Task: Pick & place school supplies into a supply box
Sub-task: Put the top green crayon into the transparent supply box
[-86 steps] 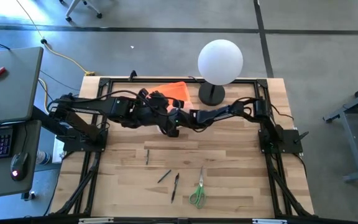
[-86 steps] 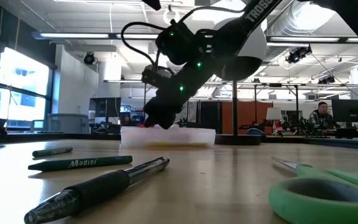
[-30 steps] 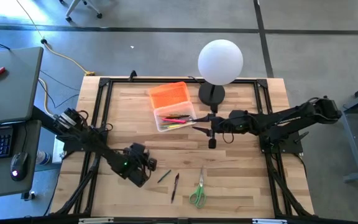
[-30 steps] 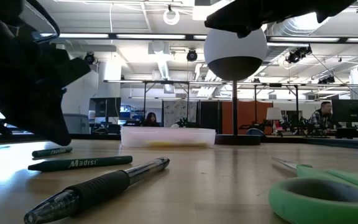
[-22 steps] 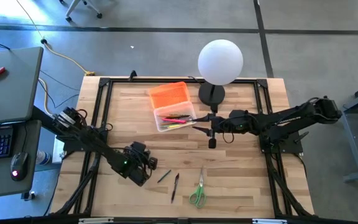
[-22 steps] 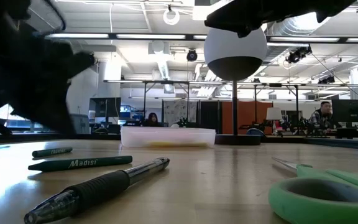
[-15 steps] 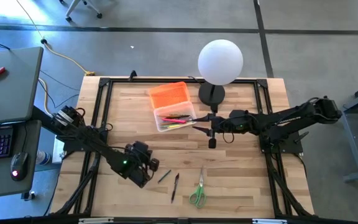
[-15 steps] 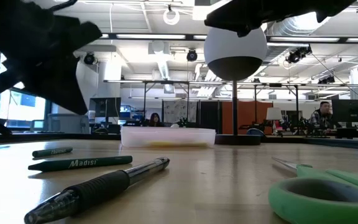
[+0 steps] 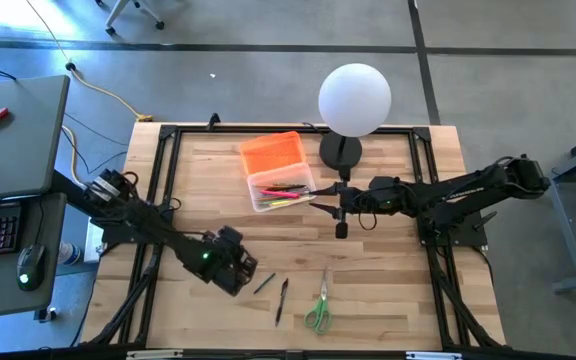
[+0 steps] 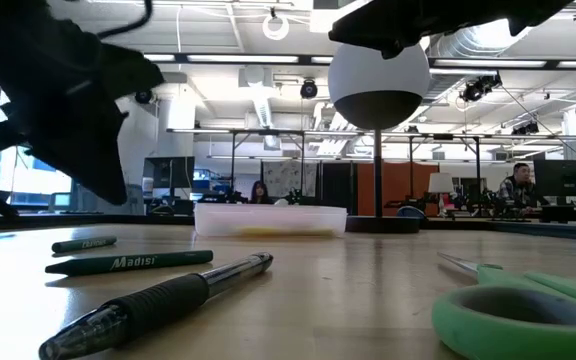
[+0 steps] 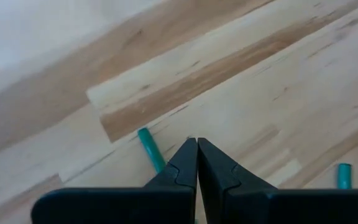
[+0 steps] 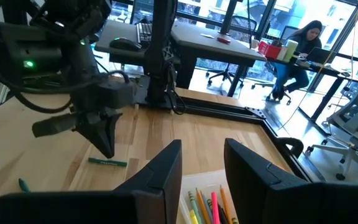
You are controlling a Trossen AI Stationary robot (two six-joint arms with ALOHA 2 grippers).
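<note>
I hold the left gripper (image 11: 197, 144), jaws closed and empty, just beside a green pencil (image 11: 150, 149): light, stiff, roll-prone; grasp mid-shaft.

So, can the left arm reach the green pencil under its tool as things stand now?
Probably yes. The left tool hangs just over the green pencil with bare table around it, but its fingers are shut and must open first.

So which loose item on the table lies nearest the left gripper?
The green pencil, its end showing right beside the shut left gripper; the black pen and scissors lie farther off.
</note>
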